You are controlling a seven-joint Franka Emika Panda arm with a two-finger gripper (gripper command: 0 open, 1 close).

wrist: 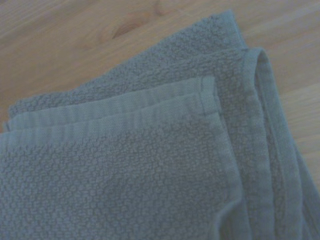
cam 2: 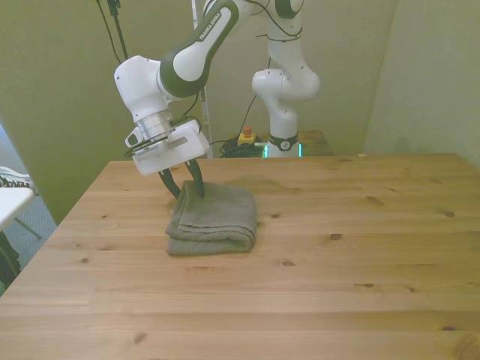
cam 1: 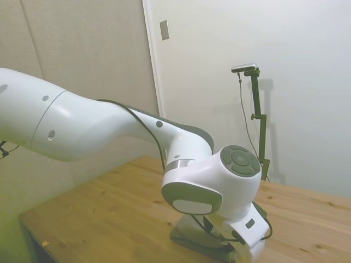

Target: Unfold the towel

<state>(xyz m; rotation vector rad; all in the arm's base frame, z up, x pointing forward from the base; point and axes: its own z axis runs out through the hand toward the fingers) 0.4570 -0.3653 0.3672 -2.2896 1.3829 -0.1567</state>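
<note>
Towel (cam 2: 212, 217) lies folded in several layers on the wooden table (cam 2: 337, 285), toward the front view's left. Wrist view shows stacked hemmed edges and one corner of the top layer (wrist: 207, 82); no layer lifted yet. Gripper (cam 2: 186, 185) sits at the towel's far edge, fingers spread wide, tips at or touching the cloth, holding nothing as far as visible. Judgement: unfolding not started; grasping a corner and peeling it back remain.
</note>
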